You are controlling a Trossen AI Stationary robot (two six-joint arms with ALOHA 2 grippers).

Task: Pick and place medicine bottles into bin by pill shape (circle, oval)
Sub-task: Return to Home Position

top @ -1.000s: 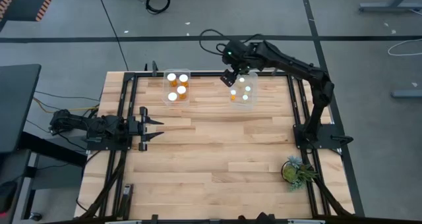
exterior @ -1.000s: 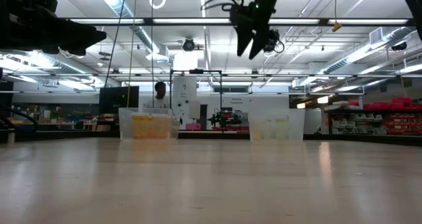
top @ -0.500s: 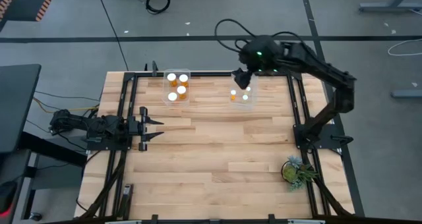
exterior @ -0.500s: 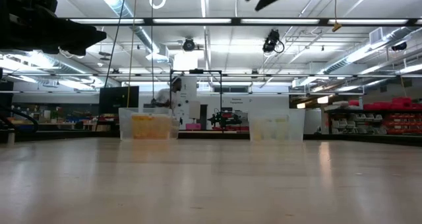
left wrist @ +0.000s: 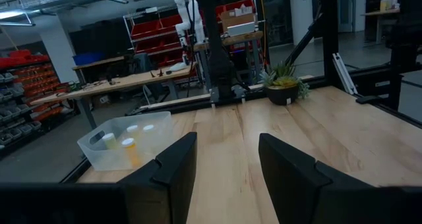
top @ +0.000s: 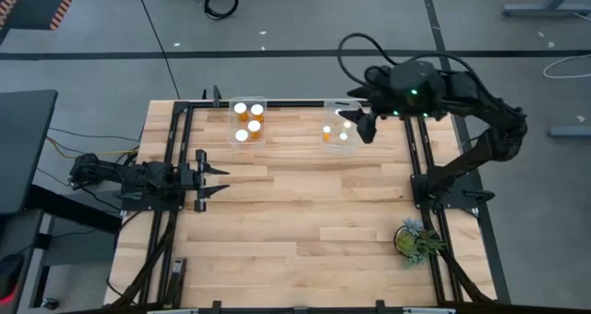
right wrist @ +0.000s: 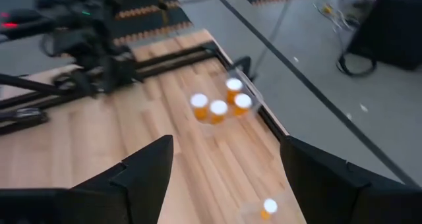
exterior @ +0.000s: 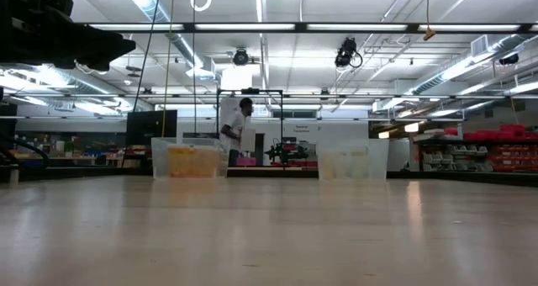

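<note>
Orange bottles (top: 255,126) in two bins (top: 264,140) — right gripper (top: 361,126) by the right one, left gripper (top: 226,181) far left — fingers apart on both.

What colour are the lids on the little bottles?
White lids on orange bottles. The high view shows them best, looking straight down.

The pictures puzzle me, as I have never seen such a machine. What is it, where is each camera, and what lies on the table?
It is a two-armed robot at a wooden table. One camera looks down from above, one looks level across the table top, and one sits on each wrist. The left gripper lies at the table's left side. The right gripper hangs by the right bin. Both are open and hold nothing. The right bin and the left bin are clear boxes at the far edge, each holding orange bottles. A plant stands near the right corner.
</note>
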